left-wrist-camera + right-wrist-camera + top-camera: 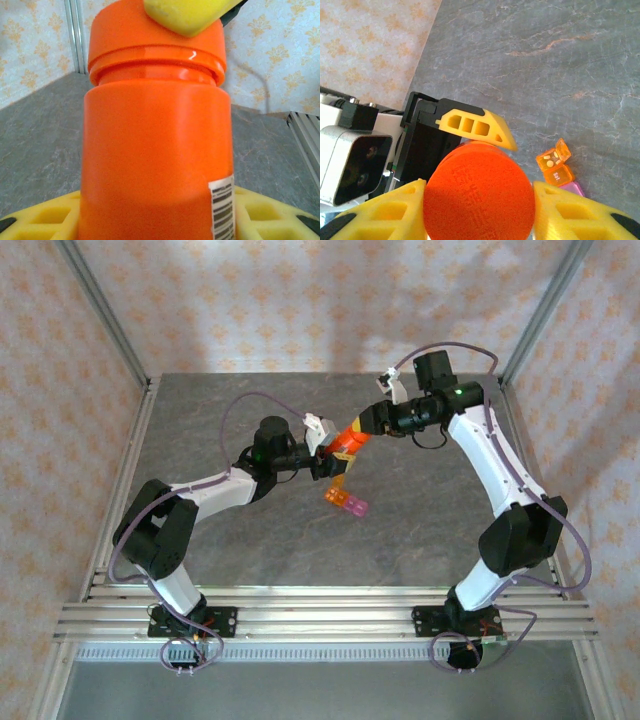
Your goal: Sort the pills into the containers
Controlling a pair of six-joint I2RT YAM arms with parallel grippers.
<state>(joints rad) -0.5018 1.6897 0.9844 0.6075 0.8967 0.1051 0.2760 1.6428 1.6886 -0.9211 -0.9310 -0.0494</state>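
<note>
Noted flat on table [420, 530], just below centre of overhead frame: containers [346, 503], orange end toward the arms' meeting point, pink end lower right; pale pills visible in an orange cell. Just above, centre frame: orange bottle [345, 443], body clamped by left gripper [333, 457]. Beyond, upper centre: right gripper [365, 430] closed around cap [479, 196], fingers [570, 212] pressed on both sides

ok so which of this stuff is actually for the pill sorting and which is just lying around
For the job:
- containers, with pills in the orange end
- orange bottle in the left gripper
- its cap in the right gripper

Just around:
- cables
- metal frame rails
</note>
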